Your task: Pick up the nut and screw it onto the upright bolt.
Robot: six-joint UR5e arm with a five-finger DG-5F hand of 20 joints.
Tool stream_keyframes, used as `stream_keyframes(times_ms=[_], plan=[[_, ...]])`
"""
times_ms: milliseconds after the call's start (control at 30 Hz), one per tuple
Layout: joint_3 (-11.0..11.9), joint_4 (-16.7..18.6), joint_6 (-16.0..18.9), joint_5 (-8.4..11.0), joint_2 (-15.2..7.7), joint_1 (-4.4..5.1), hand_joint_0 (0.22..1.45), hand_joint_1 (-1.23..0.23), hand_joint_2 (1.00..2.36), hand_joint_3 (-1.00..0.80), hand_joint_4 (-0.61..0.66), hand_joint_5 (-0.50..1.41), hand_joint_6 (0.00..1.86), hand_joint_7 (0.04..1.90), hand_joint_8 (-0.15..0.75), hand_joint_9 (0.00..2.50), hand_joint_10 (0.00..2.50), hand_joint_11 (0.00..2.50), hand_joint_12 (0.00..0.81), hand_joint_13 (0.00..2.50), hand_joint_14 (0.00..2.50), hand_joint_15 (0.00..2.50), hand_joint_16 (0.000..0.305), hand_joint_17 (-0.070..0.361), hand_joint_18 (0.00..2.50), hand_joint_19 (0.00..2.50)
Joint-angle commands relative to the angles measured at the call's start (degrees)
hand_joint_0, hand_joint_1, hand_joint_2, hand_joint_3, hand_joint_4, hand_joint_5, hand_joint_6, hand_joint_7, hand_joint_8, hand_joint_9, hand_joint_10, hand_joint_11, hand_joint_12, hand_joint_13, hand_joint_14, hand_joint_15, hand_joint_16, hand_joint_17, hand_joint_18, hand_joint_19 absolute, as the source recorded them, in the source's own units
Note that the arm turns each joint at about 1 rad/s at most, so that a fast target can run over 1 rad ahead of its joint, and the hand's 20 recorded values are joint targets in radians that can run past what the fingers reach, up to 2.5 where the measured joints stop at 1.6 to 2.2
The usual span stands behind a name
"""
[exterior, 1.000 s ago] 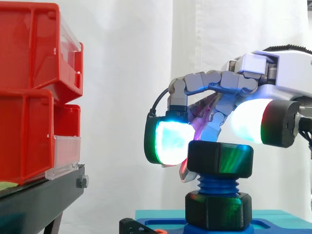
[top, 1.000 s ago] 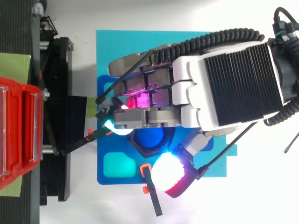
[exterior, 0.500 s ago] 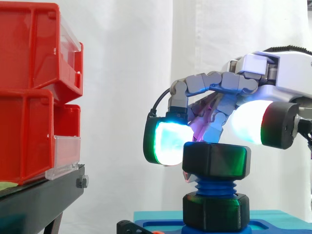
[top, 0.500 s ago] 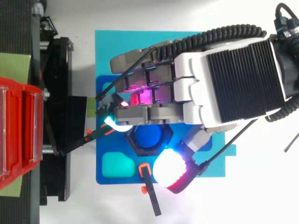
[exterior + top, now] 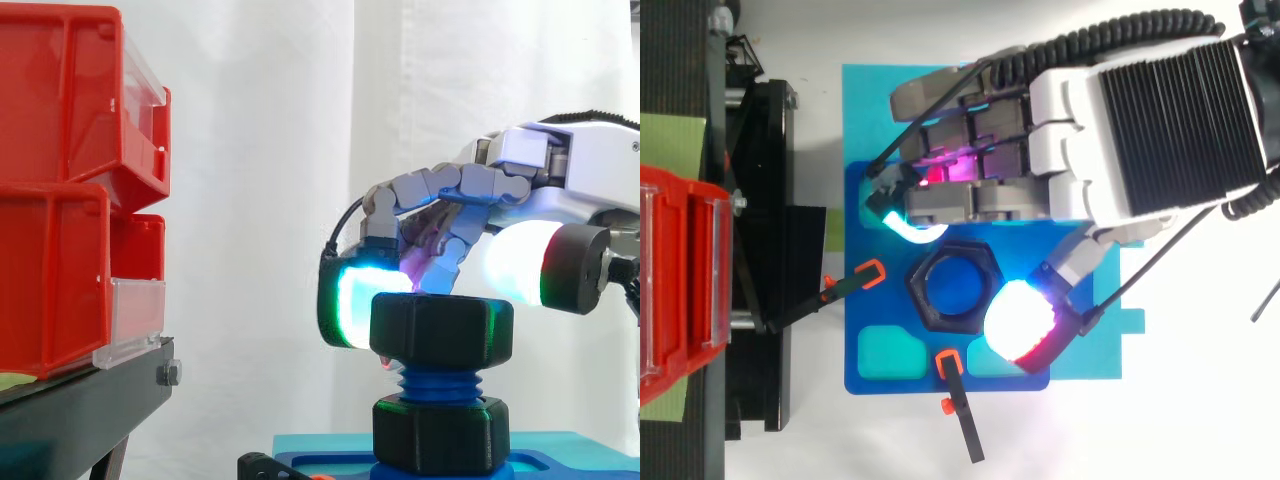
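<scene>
Atop the upright blue bolt [image 5: 440, 383] sits the black hexagonal nut [image 5: 442, 330], with bare threads showing beneath it. The hand [image 5: 980, 190] is curled about the nut: thumb pad [image 5: 1018, 322] clear of one side, a finger pad [image 5: 352, 305] just beside the opposite side. The nut looks like rigid, light, faintly glossy plastic, judged sturdy but liable to slip. It is best held across opposing flats and kept level to avoid cross-threading.

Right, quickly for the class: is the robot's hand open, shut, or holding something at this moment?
Hand: partly open. It sits beside the black nut on the blue bolt, but is not gripping it.
</scene>
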Motion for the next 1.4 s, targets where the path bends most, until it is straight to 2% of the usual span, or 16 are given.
stream_keyframes(times_ms=[0, 100, 233, 267, 333, 367, 433, 467, 567, 633, 733, 833, 933, 1067, 1233, 1367], plan=[[0.0, -0.6, 0.0, -0.56, 0.0, -0.58, 0.53, -0.28, 1.0, -0.5, 0.16, 0.04, 0.5, 1.3, 0.235, 1.18, 0.0, 0.0, 0.142, 0.94, 0.0, 0.0, 0.009, 0.021, 0.63, 0.0], [0.0, -0.9, 0.1, -1.79, 0.0, -1.29, 0.53, -0.28, 1.0, -0.5, 0.11, 0.06, 0.5, 1.39, 0.231, 1.22, 0.0, 0.0, 0.136, 0.97, 0.0, 0.0, 0.009, 0.019, 0.65, 0.0], [0.0, -0.6, 0.1, -2.67, 0.0, -1.38, 0.54, -0.28, 1.0, -0.5, 0.08, 0.07, 0.5, 1.43, 0.236, 1.25, 0.0, 0.0, 0.129, 0.98, 0.0, 0.0, 0.008, 0.018, 0.67, 0.0], [0.0, -0.6, 0.1, -2.67, 0.0, -1.38, 0.54, -0.28, 1.0, -0.5, 0.1, 0.05, 0.5, 1.39, 0.231, 1.23, 0.0, 0.0, 0.132, 0.97, 0.0, 0.0, 0.008, 0.018, 0.67, 0.0], [0.3, 0.1, 0.4, -2.67, 0.0, -1.38, 0.53, -0.26, 1.0, -0.5, 0.21, -0.01, 0.51, 1.17, 0.229, 1.1, 0.0, 0.0, 0.152, 0.91, 0.0, 0.0, 0.012, 0.027, 0.63, 0.0], [0.4, 0.2, 0.4, -2.67, 0.0, -1.38, 0.52, -0.26, 1.0, -0.5, 0.21, -0.05, 0.5, 0.97, 0.219, 1.0, 0.0, 0.0, 0.165, 0.82, 0.0, 0.0, 0.016, 0.037, 0.57, 0.0], [2.2, 0.0, 1.1, -2.58, 0.0, -1.2, 0.51, -0.24, 1.0, -0.5, 0.17, -0.09, 0.5, 0.79, 0.207, 0.88, 0.0, 0.0, 0.182, 0.7, 0.0, 0.0, 0.02, 0.044, 0.46, 0.0], [2.3, -0.1, 1.2, -2.58, 0.1, -1.11, 0.5, -0.22, 1.0, -0.5, 0.14, -0.13, 0.5, 0.7, 0.203, 0.78, 0.0, 0.0, 0.207, 0.62, 0.0, 0.0, 0.023, 0.051, 0.37, 0.0], [2.3, 0.4, 2.2, -2.41, 0.0, -0.67, 0.49, -0.21, 1.0, -0.5, 0.11, -0.16, 0.5, 0.62, 0.192, 0.65, 0.0, 0.0, 0.221, 0.52, 0.0, 0.0, 0.025, 0.056, 0.26, 0.0], [2.3, 0.6, 2.4, -2.41, 0.0, -0.58, 0.48, -0.19, 1.0, -0.5, 0.11, -0.17, 0.5, 0.59, 0.184, 0.6, 0.0, 0.0, 0.232, 0.47, 0.0, 0.0, 0.026, 0.059, 0.19, 0.0], [2.3, 2.1, 2.7, -2.14, 0.0, 0.21, 0.47, -0.16, 1.0, -0.5, 0.09, -0.19, 0.5, 0.56, 0.172, 0.49, 0.0, 0.0, 0.251, 0.37, 0.0, 0.0, 0.029, 0.065, 0.06, 0.0], [2.2, 2.2, 2.7, -0.83, 0.0, 1.44, 0.46, -0.12, 1.0, -0.5, 0.06, -0.21, 0.5, 0.54, 0.161, 0.34, 0.0, 0.0, 0.274, 0.24, 0.0, 0.0, 0.031, 0.071, 0.0, 0.0], [2.1, 1.8, 2.7, 0.67, 0.0, 2.05, 0.46, -0.09, 1.0, -0.5, 0.01, -0.24, 0.5, 0.52, 0.143, 0.21, 0.0, 0.0, 0.291, 0.15, 0.0, 0.0, 0.035, 0.078, 0.0, 0.0], [2.1, 1.5, 2.7, 1.64, 0.0, 2.67, 0.46, -0.06, 1.0, -0.5, -0.01, -0.26, 0.5, 0.51, 0.135, 0.1, 0.0, 0.0, 0.305, 0.05, 0.0, 0.0, 0.038, 0.085, 0.0, 0.0], [2.0, 1.3, 2.7, 1.81, -0.1, 2.93, 0.46, 0.01, 1.0, -0.5, 0.01, -0.25, 0.5, 0.54, 0.131, 0.01, 0.0, 0.0, 0.312, 0.0, 0.0, 0.0, 0.039, 0.087, 0.0, 0.0], [-1.2, 1.9, 2.7, 1.81, 0.0, 2.93, 0.46, 0.03, 1.0, -0.5, 0.06, -0.22, 0.5, 0.55, 0.135, 0.01, 0.0, 0.0, 0.313, 0.0, 0.0, 0.0, 0.039, 0.089, 0.0, 0.0]])
